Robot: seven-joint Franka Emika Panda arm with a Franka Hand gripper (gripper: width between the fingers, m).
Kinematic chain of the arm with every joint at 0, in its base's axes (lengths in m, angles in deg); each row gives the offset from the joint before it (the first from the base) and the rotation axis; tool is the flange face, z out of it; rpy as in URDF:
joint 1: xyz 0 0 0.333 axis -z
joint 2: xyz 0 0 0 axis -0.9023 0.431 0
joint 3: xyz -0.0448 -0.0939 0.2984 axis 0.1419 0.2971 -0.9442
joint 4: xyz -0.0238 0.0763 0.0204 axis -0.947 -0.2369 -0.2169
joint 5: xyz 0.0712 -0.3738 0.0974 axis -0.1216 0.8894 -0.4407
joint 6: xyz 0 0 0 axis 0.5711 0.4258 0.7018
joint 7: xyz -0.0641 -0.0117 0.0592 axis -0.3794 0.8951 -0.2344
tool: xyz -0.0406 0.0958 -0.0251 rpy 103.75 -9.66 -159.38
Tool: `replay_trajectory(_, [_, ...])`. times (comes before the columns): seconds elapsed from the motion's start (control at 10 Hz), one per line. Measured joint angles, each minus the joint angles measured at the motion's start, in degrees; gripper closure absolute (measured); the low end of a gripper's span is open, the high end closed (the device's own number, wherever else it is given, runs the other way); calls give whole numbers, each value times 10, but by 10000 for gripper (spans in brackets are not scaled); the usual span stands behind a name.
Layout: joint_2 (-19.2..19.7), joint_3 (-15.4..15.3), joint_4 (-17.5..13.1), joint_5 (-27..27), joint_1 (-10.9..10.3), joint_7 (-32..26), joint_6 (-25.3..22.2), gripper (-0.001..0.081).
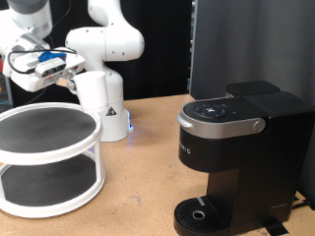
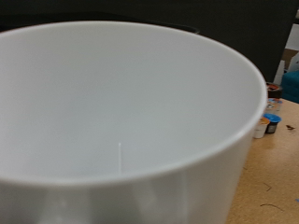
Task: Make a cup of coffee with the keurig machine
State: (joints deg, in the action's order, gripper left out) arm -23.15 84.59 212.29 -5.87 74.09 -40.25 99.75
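The white cup (image 2: 121, 112) fills the wrist view, with its rim and bare inside wall right against the hand. In the exterior view my gripper (image 1: 46, 67) is up in the air at the top left, above the round rack, and carries the cup there. My fingers are hidden in the wrist view. The black keurig machine (image 1: 241, 147) stands at the exterior view's right, far from the gripper. Its silver handle (image 1: 224, 125) is down, and nothing stands on its round drip tray (image 1: 202, 212).
A white two-tier round rack (image 1: 49, 187) with dark shelves stands at the exterior view's left, below the gripper. The arm's white base (image 1: 101, 98) is behind it. A black panel (image 1: 251, 44) rises behind the machine. Small containers (image 2: 269, 123) sit on the wooden table (image 2: 276, 182).
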Motion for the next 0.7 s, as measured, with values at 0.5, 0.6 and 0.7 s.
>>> replay_trajectory(0.5, [48, -45, 0, -116, -115, -20, 114, 738])
replay_trajectory(0.6, [62, -51, -1, -145, -140, -32, 137, 738])
replay_trajectory(0.7, [78, -54, -4, -178, -167, -46, 155, 738])
